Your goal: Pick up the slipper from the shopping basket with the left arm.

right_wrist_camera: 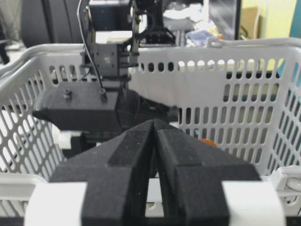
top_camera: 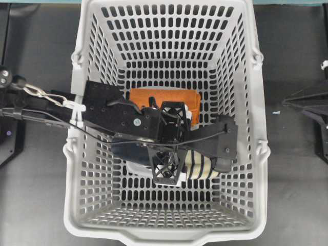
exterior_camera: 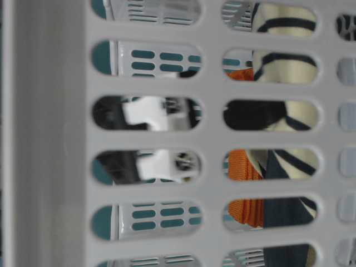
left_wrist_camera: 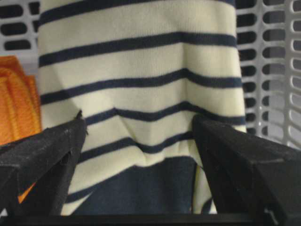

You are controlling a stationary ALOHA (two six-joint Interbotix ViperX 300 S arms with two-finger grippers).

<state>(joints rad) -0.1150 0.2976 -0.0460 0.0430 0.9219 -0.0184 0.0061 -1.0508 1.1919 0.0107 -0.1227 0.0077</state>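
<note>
The left arm reaches into the shopping basket, its left pincer spread wide astride the slipper on the basket floor beside an orange cloth; the right pincer is pressed together

The right gripper fills the lower middle, its two black fingers pressed together with only a thin seam between them, white bands across their bases. Beyond it stands the shopping basket, light grey with slotted walls. At about eleven o'clock the left arm reaches down over the rim into it. A speck of orange shows just past the fingertips.
</note>
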